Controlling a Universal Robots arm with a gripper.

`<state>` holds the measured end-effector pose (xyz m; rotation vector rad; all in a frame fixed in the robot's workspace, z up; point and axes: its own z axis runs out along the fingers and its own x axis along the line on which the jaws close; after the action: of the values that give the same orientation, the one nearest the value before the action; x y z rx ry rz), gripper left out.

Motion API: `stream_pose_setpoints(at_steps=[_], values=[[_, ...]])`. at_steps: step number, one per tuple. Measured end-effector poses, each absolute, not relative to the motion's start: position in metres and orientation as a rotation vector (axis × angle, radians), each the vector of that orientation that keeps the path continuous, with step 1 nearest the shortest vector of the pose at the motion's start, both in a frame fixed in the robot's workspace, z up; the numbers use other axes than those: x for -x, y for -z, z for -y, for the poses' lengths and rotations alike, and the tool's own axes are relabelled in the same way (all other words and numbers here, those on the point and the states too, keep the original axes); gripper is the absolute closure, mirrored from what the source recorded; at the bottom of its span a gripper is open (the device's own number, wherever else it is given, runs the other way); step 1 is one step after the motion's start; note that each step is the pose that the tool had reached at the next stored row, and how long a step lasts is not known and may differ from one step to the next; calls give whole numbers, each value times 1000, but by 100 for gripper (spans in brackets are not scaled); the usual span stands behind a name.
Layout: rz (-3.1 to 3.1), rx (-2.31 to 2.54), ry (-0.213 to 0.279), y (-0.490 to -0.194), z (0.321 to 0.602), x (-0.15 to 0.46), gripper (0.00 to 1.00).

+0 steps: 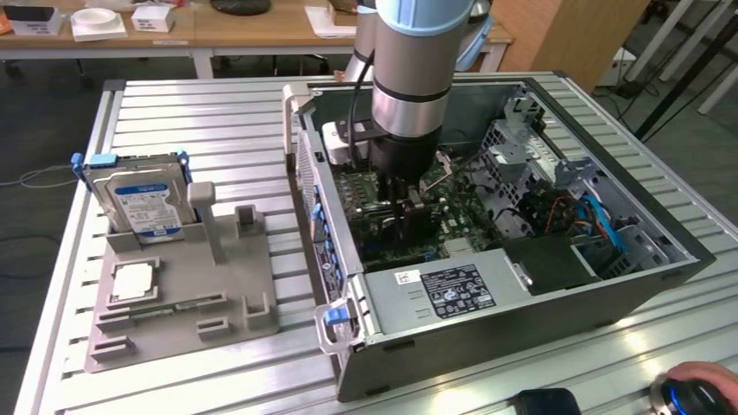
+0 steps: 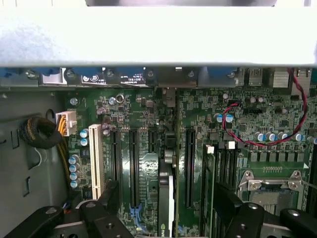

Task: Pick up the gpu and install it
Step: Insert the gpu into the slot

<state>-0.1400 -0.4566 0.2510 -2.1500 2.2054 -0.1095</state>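
Counter (image 1: 173, 112) carries open PC case (image 1: 645, 294). Arm reaches down into it over motherboard (image 2: 143, 114). Hand (image 2: 163, 208) released, fingers spread either side of gpu (image 2: 166, 203), which stands edge-on in a motherboard slot.

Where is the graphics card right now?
The gpu stands on edge on the green motherboard inside the open computer case, between the open tool's two black fingers.

1. The motherboard (image 2: 148, 124) was dark green, with one white slot (image 2: 95, 158) among black ones.
2. A hard drive (image 1: 144, 201) wore a blue-and-white label.
3. The holder tray (image 1: 173, 294) was grey.
4. The gpu (image 2: 166, 203) edge showed black.
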Motion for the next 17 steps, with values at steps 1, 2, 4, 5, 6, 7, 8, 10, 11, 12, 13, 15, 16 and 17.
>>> stream_pose_setpoints(at_steps=[1,2,4,5,6,7,8,10,11,12,13,15,16,17], values=[[-2205,2150,110,-251,457,140,14],[-2205,2150,110,-251,457,140,14],[-2205,2150,110,-251,457,140,14],[-2206,2150,109,-251,457,140,16],[-2206,2150,110,-251,457,140,22],[-2205,2150,110,-251,457,140,22],[-2206,2150,110,-251,457,140,28],[-2205,2150,110,-251,457,140,34],[-2205,2150,110,-251,457,140,34],[-2205,2150,110,-251,457,140,40],[-2205,2150,110,-251,457,140,40],[-2206,2150,110,-253,457,140,40],[-2206,2150,109,-255,457,140,40],[-2206,2151,109,-258,457,140,40]])
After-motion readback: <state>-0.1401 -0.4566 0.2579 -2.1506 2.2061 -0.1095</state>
